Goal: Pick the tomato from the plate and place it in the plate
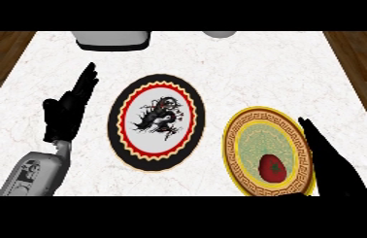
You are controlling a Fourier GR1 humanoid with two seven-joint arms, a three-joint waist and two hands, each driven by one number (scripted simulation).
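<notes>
Tomato [272,166] sits in gold plate [252,121], near its lower edge, just left of right hand [331,159]. That hand lies along plate's right rim, fingers straight, not on tomato. Black plate [123,131] is further left, w/ left hand [68,108] beyond it, open, fingers up, on desk [258,72].

From where I stand, no words, numbers or brand marks can be read on anything. The round black-rimmed plate [156,122] on the white marble surface [272,72] carries only a black dragon-like drawing, and the round yellow-rimmed plate [247,135] shows just a repeating key-pattern band, no lettering.
</notes>
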